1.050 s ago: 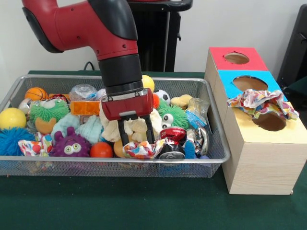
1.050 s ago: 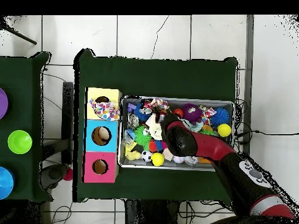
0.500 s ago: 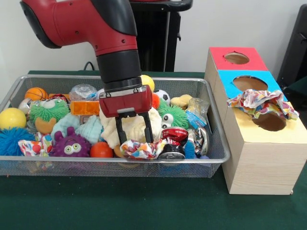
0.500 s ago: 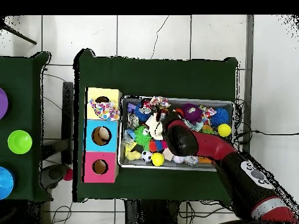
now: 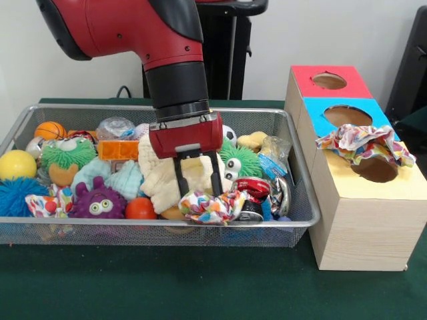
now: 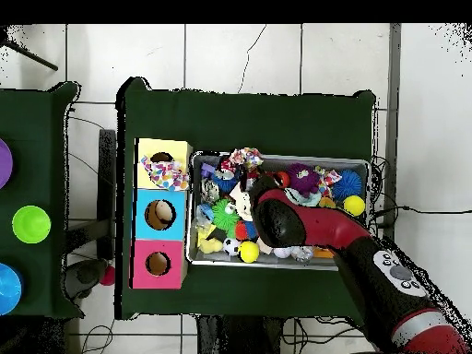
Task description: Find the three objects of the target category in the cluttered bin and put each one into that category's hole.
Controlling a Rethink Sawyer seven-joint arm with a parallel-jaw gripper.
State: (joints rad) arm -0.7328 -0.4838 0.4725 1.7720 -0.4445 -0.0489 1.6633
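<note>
A crumpled, multicoloured patterned cloth [image 5: 210,205] sits at the front of the wire bin [image 5: 160,224], just left of a crushed red can [image 5: 252,190]. My gripper [image 5: 199,193] comes down at a slant onto it, fingertips sunk into the cloth and wide open, with a cream plush toy [image 5: 163,177] behind. In the overhead view the cloth [image 6: 244,159] shows at the bin's edge beyond the arm [image 6: 304,221]. A second cloth of the same pattern [image 5: 363,143] drapes over the yellow hole of the wooden box [image 5: 363,227].
The box also has a blue hole [image 5: 347,115] and a red hole [image 5: 329,81]. The bin holds a purple monster [image 5: 99,200], orange ball [image 5: 141,208], yellow ball [image 5: 17,163], blue spiky ball [image 5: 13,193], green furry toys [image 5: 67,152] and more clutter.
My gripper has shifted right along the bin's front, and the patterned cloth has moved right with it, now partly covering the red can.
</note>
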